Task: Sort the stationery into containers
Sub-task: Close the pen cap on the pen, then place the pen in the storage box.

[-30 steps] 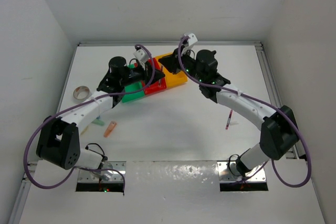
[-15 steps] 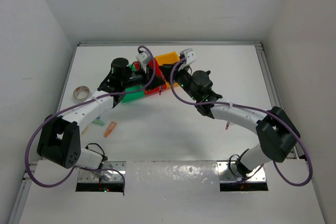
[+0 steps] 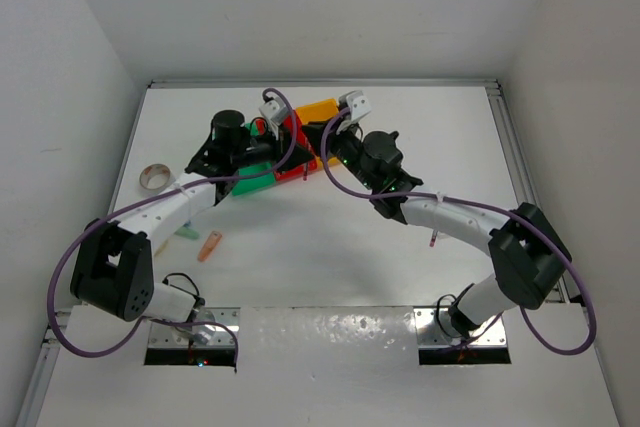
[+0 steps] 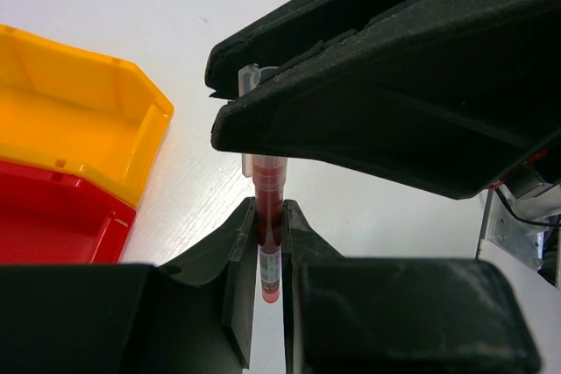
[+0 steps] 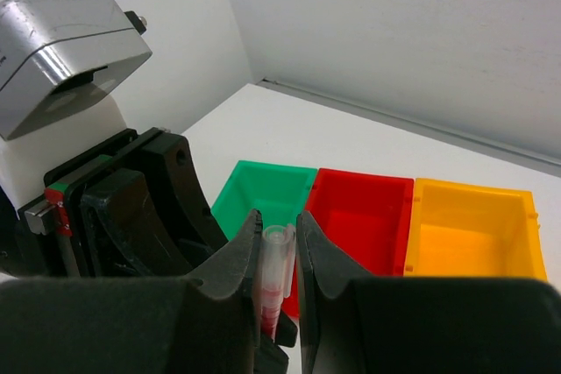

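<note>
Left wrist view shows the left gripper (image 4: pixel 269 227) shut tight on the low end of a thin red plastic pen with a clear cap (image 4: pixel 268 179), says Mia. The right gripper (image 5: pixel 279 243) pinches the other end, by the cap. Both arms hold the same pen.

Where is the pen, asks Tom.

Up in the air between the two grippers, says Mia. It is near the three joined plastic bins: the green bin (image 5: pixel 273 192), the red bin (image 5: pixel 364 208) and the yellow-orange bin (image 5: pixel 469 234). It is not over any bin yet.

So what should the robot do, asks Tom.

It looks like a pass from one arm to the other, Mia thinks. Only one gripper should let go, and slowly, once the other has a good hold. If both pull, the cap may pop off. Then the arm with the pen should bring it over a bin, go down low, and open its fingers there. Which bin is the right one, the pictures do not tell.
</note>
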You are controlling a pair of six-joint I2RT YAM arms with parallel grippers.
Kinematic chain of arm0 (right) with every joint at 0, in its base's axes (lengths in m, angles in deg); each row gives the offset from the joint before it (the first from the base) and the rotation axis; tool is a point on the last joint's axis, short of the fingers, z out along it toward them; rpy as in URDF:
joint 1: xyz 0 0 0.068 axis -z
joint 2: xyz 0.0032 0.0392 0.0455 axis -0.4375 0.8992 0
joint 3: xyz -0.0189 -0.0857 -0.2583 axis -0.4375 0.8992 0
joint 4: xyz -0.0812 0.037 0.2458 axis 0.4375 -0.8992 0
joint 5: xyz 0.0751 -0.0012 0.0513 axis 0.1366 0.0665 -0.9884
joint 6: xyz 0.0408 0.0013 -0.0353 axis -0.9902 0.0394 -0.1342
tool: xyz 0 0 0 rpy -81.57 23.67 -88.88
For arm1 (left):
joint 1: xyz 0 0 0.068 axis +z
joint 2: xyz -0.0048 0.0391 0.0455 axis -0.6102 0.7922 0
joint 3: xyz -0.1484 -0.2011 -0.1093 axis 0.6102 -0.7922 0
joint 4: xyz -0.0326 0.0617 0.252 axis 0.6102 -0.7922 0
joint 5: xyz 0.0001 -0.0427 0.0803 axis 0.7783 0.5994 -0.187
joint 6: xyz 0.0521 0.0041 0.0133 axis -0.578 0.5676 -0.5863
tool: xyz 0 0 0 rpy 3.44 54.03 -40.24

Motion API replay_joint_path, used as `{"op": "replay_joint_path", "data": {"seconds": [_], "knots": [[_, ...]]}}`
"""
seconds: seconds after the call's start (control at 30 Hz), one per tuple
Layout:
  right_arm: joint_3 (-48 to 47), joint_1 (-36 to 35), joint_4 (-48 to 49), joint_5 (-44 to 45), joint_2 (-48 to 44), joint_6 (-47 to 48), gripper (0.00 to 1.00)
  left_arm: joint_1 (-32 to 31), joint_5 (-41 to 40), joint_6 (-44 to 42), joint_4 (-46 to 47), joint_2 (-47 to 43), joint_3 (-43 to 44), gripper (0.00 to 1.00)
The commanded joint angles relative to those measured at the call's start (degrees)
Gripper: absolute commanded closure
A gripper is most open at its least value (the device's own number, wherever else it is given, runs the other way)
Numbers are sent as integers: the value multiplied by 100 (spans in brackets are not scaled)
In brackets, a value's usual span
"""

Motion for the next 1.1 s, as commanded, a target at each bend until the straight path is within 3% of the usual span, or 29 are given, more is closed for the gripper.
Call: {"op": "replay_joint_path", "data": {"seconds": [0.0,0.23,0.4,0.5,0.57,0.6,0.63,0.73,0.87,0.9,0.93,1.0,1.03,1.07], "knots": [[42,-169,-1442,-539,219,163,89,10,62,-161,1151,-323,205,100],[-379,-46,-1608,-811,-1,303,85,-16,282,-241,904,-403,108,100],[-292,7,-1689,-758,-44,260,64,-8,273,-232,940,-403,126,100],[-310,16,-1688,-741,-97,250,59,-8,335,-320,799,-394,126,100],[-319,25,-1671,-741,-115,259,63,-8,396,-311,746,-403,108,100],[-310,33,-1627,-723,-133,251,70,-16,414,-311,746,-403,108,100],[-319,33,-1609,-706,-141,268,82,-34,422,-294,746,-411,99,100],[-354,33,-1592,-697,-150,329,98,-34,353,-241,781,-429,82,100],[-371,77,-1565,-749,-133,259,100,-25,238,-153,903,-429,56,100],[-389,95,-1565,-750,-133,259,100,-34,186,-127,913,-429,47,97],[-406,95,-1574,-750,-124,251,100,-34,150,-118,965,-429,29,80],[-450,147,-1574,-750,-80,207,100,-16,80,-100,1009,-429,-15,59],[-477,208,-1574,-741,-63,154,100,1,54,-109,1027,-429,-24,41],[-494,261,-1574,-741,-45,145,100,1,36,-126,1018,-429,-32,31]]}}
